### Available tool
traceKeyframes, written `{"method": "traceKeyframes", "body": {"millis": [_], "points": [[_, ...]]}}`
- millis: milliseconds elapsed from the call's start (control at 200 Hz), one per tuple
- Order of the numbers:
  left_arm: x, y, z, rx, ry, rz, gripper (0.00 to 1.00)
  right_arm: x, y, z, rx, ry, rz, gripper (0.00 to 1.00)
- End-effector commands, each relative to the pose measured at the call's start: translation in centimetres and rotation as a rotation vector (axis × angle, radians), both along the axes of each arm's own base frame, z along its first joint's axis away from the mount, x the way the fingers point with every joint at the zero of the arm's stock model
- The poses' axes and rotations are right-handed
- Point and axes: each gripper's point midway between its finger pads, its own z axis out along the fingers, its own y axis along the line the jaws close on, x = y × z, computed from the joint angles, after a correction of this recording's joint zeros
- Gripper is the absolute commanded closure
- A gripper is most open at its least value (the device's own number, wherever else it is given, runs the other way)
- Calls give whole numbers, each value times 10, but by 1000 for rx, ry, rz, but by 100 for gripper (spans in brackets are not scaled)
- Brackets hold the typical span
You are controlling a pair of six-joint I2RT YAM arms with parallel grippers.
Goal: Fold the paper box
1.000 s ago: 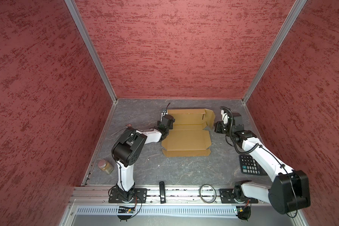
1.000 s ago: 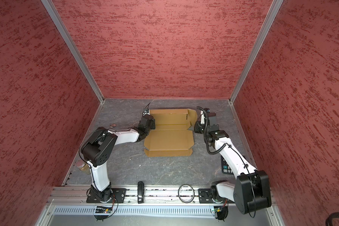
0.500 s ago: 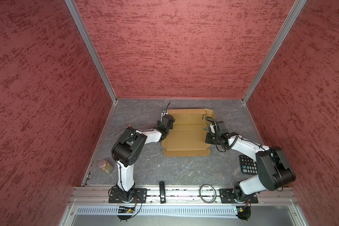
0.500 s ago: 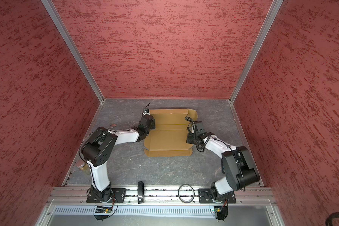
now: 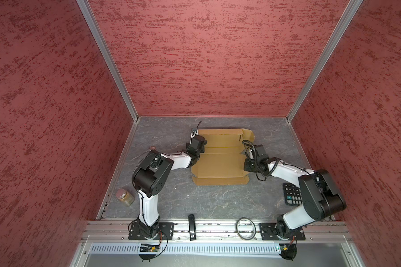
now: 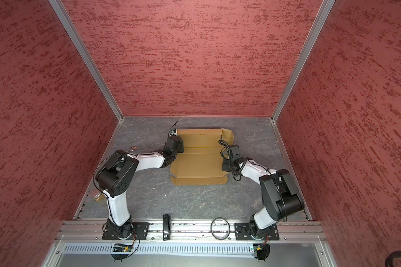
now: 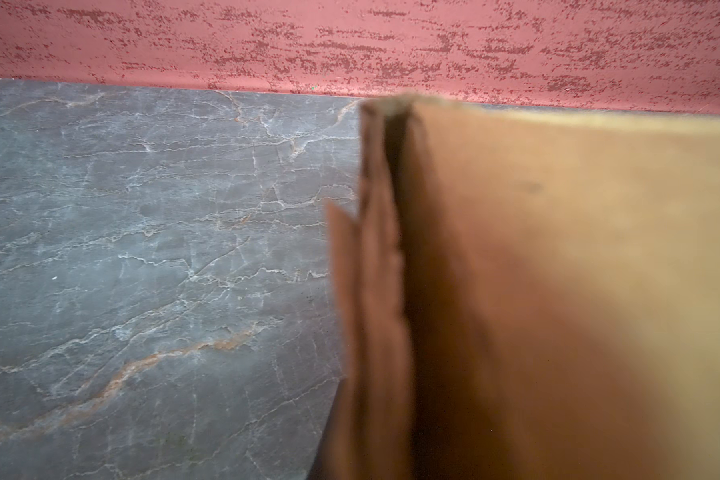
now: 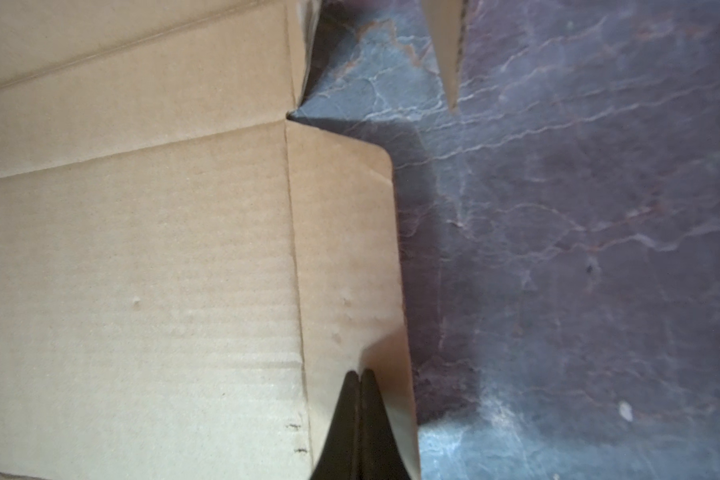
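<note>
Grey surface (image 5: 218,203), box (image 5: 220,161) lying open near the back wall (image 5: 206,69). My left tool (image 5: 200,148) is pressed together, apparently pinching the left flap (image 7: 375,291) upright. My right tool (image 8: 359,399), tips together, sits over the right flap (image 8: 346,249). I want to lever along its crease (image 8: 294,270) slowly, left side held steady.

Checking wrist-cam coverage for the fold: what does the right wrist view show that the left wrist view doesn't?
Right wrist only: the right gripper, shut, over a side flap of the paper box, plus panel creases. Left wrist only: a raised cardboard wall seen edge-on, blurred, and the red wall. Both: brown cardboard and the grey marbled tabletop.
</note>
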Motion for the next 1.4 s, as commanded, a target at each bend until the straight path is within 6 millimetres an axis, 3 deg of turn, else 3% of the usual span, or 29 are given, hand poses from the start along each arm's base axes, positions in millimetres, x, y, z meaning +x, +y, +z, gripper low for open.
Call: {"method": "traceKeyframes", "body": {"millis": [0,596,701,801,1012,1092,1212,1398], "points": [[-9,7,-33,55,105,-3,99,-2,-6,-8,-39,4,-8,99],[-10,5,-34,66,111,-8,99,-11,-4,-37,-39,94,-2,99],[-9,5,-34,66,111,-7,99,-11,-6,-34,-44,83,-10,98],[-9,5,-34,68,111,-4,99,1,-4,-12,-38,31,-6,95],[-10,6,-34,65,111,-4,100,41,-11,72,-115,-154,-5,81],[-10,6,-33,65,109,-4,99,54,-16,92,-151,-192,-7,77],[-10,5,-34,65,111,-7,99,71,-24,103,-165,-226,-22,73],[-10,5,-34,67,113,-10,99,87,-30,104,-165,-262,-53,69]]}}
